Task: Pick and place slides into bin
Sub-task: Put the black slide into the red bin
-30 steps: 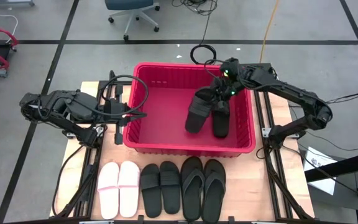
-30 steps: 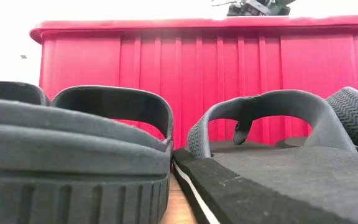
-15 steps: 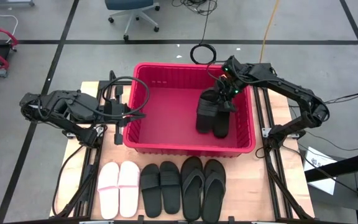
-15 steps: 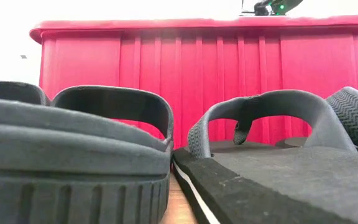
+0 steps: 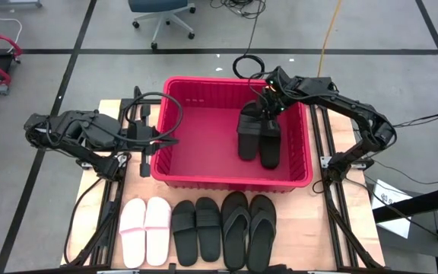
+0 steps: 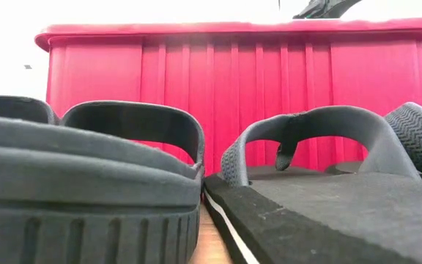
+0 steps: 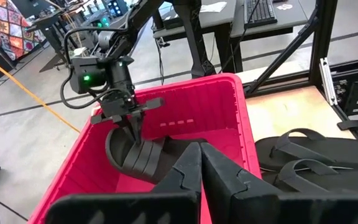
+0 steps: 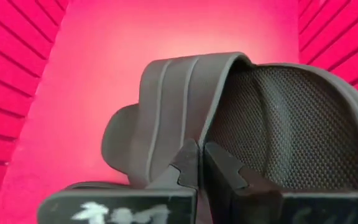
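In the high view the right hand (image 5: 263, 106) sits over the upper right part of the red bin (image 5: 181, 114), its fingers pinched together on the strap of a black wide-strap slide (image 5: 249, 131). The right wrist view shows that strap (image 8: 179, 118) rising just past the closed fingertips, with the bin's red floor behind it. The left wrist view shows the same hand (image 7: 133, 127) reaching down into the bin, the slide (image 7: 135, 158) hanging tilted below it.

Compared with a second ago, the right hand has moved toward the upper edge of the frame and slightly left, and the held slide has gone with it: it lay slanted toward the lower left of the bin floor before, and now it stands nearly parallel with the second black slide (image 5: 271, 144) just beside it on the right. The hand sits lower in the bin than before.

The left hand (image 5: 160, 139) has not shifted; it waits at the bin's left wall with its fingers closed on nothing.

On the surface (image 5: 310, 228) in the lower part of the frame, the pale pink pair (image 5: 145, 231), another black wide-strap pair (image 5: 196, 230) and the black thong flip-flops (image 5: 249, 230) lie in a row, unchanged
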